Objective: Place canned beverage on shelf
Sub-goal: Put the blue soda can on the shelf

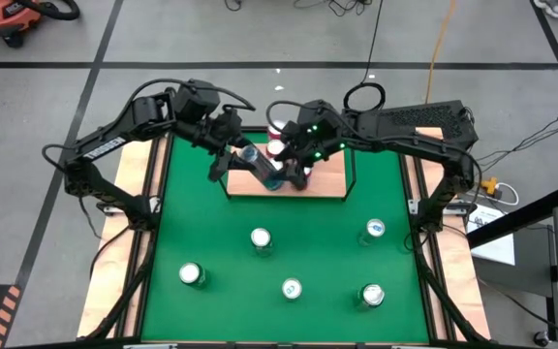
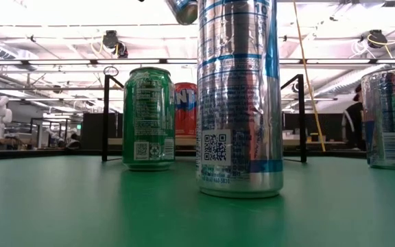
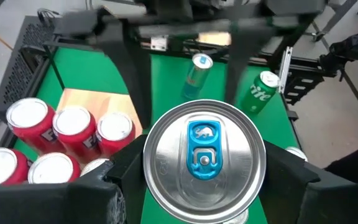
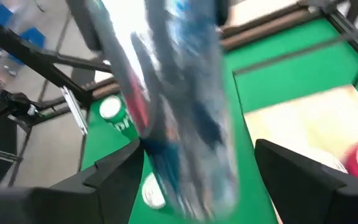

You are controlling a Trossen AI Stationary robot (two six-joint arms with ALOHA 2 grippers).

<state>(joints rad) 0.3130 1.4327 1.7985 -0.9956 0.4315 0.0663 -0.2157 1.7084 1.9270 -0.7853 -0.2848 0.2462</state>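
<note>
Upper centre of the high view: the left gripper point(image 1: 245, 155) clenches a smooth silver-and-blue can point(image 1: 263, 167) over the light-wood shelf point(image 1: 329, 180) — the right gripper point(image 1: 294, 176), jaws parted, straddles it.

Green mat point(image 1: 201, 223) on a wooden tabletop point(image 1: 122, 189), with a small shelf point(image 1: 329, 181) at its far edge.

The mat covers most of the tabletop, leaving light wood strips bare along both sides. Five cans stand upright on it, well apart: one near the middle point(image 1: 261, 238), one at front left point(image 1: 193, 275), one at front centre point(image 1: 292, 289), one at front right point(image 1: 372, 295) and one at the right point(image 1: 375, 229). The shelf's light-wood board, framed by thin black rails, carries a cluster of red cans point(image 3: 73, 132) standing upright and touching each other.
</note>
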